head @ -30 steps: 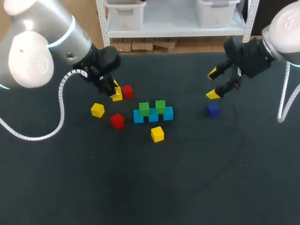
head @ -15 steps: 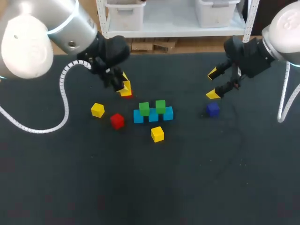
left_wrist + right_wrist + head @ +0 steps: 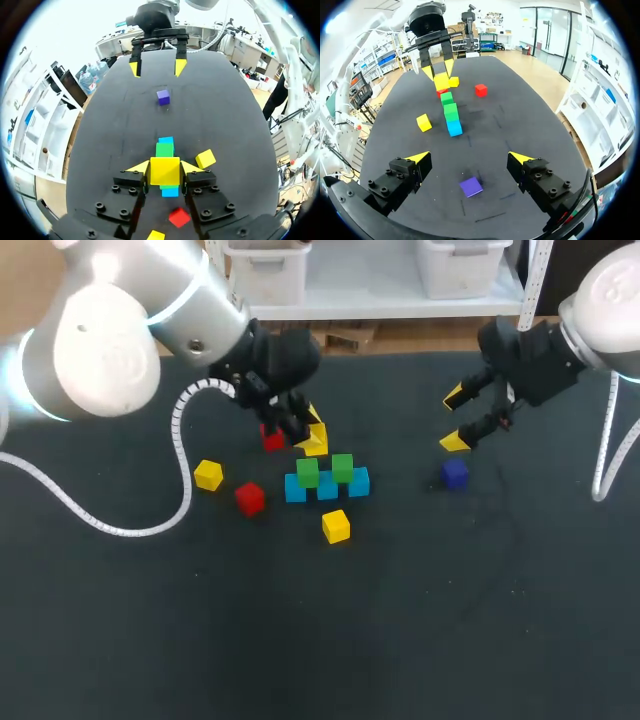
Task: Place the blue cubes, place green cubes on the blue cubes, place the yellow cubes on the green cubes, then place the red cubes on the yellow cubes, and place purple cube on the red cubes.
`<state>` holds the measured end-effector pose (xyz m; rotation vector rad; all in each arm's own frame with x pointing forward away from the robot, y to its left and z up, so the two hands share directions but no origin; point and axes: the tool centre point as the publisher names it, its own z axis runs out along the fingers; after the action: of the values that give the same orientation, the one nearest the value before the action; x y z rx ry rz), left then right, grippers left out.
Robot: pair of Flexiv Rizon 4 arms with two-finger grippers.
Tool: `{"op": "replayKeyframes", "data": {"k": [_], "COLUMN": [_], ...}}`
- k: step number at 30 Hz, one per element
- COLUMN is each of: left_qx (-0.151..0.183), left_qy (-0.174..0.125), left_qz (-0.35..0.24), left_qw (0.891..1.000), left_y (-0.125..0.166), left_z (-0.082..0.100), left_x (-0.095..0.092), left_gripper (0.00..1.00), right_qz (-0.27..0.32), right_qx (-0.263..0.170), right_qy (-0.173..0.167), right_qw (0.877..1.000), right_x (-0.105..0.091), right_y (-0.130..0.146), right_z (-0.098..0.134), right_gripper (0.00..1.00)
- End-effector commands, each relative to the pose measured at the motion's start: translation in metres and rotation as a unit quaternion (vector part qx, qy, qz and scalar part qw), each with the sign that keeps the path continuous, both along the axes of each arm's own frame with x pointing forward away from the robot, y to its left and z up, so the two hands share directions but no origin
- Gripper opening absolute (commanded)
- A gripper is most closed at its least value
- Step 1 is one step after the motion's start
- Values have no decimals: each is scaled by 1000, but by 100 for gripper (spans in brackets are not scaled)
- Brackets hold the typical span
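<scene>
The left gripper (image 3: 311,436) is squeezed tight on a yellow cube (image 3: 164,171). It sits at 11 o'clock from the green cubes (image 3: 342,467), which rest on the blue cubes (image 3: 358,483). The right gripper (image 3: 470,158) has its fingers wide apart. The purple cube (image 3: 455,473) lies under it, at 3 o'clock from the blue cubes.

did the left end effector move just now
Yes: the left end effector, shut on a yellow cube, moved right past the far red cube toward the green cubes.
</scene>
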<state>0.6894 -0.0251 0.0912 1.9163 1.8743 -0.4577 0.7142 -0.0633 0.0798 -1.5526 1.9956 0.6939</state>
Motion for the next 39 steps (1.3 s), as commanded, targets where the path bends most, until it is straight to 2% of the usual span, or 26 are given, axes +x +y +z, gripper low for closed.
{"op": "replayKeyframes", "data": {"k": [1, 3, 5, 18, 39], "left_qx": [27, 17, 31, 33, 47], "left_qy": [10, 11, 15, 18, 25], "left_qz": [-10, -12, -14, 7, 22], "left_qw": [1000, 1000, 999, 999, 998], "left_y": [-12, -16, -18, -23, -12], "left_z": [-5, -6, -7, -14, -22], "left_x": [5, 4, 3, 3, 2], "left_gripper": [0, 0, 0, 0, 0], "right_qz": [0, 0, 0, 0, 0], "right_qx": [1, 1, 1, 1, 1], "right_qy": [-1, -1, -1, -1, -1], "right_qw": [1000, 1000, 1000, 1000, 1000], "right_x": [-1, -1, -1, -1, -1], "right_y": [0, 0, 0, 0, 0], "right_z": [0, 0, 0, 0, 0], "right_gripper": [100, 100, 100, 100, 100]}}
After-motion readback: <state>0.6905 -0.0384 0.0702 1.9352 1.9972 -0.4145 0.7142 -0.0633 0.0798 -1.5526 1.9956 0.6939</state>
